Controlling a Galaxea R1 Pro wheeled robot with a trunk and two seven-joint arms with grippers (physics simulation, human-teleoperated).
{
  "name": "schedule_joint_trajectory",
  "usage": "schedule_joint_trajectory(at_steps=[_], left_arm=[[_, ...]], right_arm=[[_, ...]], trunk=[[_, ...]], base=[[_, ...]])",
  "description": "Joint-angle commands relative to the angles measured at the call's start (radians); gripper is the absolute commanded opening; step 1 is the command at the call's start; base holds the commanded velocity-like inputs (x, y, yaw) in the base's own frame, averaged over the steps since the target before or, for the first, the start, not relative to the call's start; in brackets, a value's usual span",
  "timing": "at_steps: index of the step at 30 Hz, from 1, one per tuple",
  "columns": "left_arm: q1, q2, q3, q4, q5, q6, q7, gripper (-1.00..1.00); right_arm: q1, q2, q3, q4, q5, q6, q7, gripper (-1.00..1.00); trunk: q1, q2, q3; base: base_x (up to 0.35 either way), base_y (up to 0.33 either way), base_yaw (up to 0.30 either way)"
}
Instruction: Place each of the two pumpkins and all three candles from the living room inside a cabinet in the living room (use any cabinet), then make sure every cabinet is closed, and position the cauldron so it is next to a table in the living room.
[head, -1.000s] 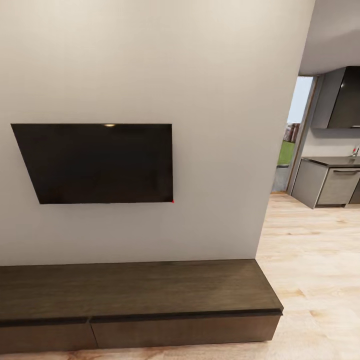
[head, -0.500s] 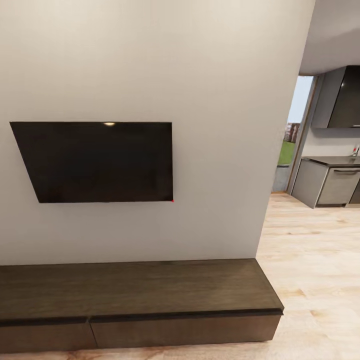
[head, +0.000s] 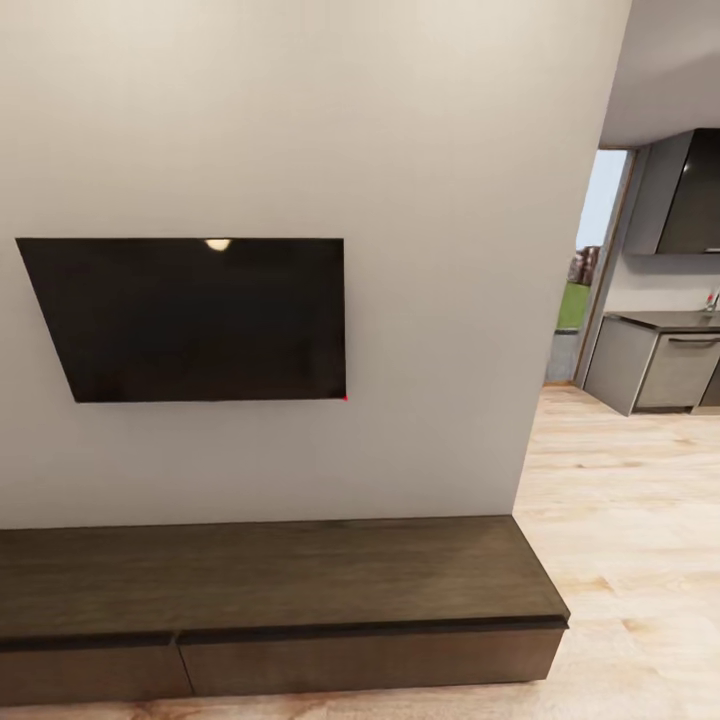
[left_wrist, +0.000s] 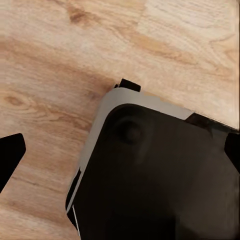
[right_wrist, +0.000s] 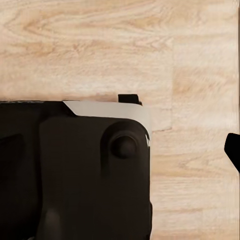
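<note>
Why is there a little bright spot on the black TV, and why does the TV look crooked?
In the head view, the spot near the top edge of the TV is glare from a light reflected in its glossy screen, and the TV looks slanted because the camera lens stretches the picture toward its edges. In both wrist views, the wooden floor looks sharp and evenly lit.

Home living room, wall television (head: 190, 320), low cabinet (head: 270, 600)

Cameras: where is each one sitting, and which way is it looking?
Head view: high on the robot, facing the wall with the TV above the cabinet; kitchen at right.
Left wrist view: on the left arm, looking down at the wooden floor and the robot's dark base.
Right wrist view: on the right arm, looking down at floor and base.
Both wrist views share floor and base.
</note>
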Motion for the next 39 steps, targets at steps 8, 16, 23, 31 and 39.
schedule_joint_trajectory(at_steps=[8, 16, 23, 31, 39], left_arm=[[-0.023, -0.003, 0.002, -0.231, 0.009, 0.208, -0.001, 1.00], [-0.024, -0.010, 0.002, -0.426, 0.010, 0.349, -0.002, 1.00], [-0.024, -0.036, 0.001, -0.621, 0.010, 0.517, -0.002, 1.00], [-0.024, -0.108, 0.001, -0.808, 0.017, 0.667, -0.002, 1.00], [-0.039, -0.179, -0.004, -1.019, 0.022, 0.818, -0.001, 1.00]], right_arm=[[-0.070, 0.000, -0.002, -0.009, -0.104, 0.022, -0.001, 1.00], [-0.144, 0.000, 0.000, -0.009, -0.146, 0.146, 0.001, 1.00], [-0.165, 0.015, 0.001, -0.011, -0.149, 0.154, 0.009, 1.00], [-0.169, 0.047, 0.002, -0.032, -0.149, 0.151, 0.011, 1.00], [-0.169, 0.064, 0.002, -0.065, -0.149, 0.151, 0.012, 1.00]], trunk=[[0.031, -0.057, -0.027], [0.062, -0.113, -0.052], [0.088, -0.162, -0.074], [0.119, -0.218, -0.099], [0.150, -0.274, -0.124]], base=[[0.000, 0.000, 0.000], [0.000, 0.000, 0.000], [0.000, 0.000, 0.000], [0.000, 0.000, 0.000], [0.000, 0.000, 0.000]])
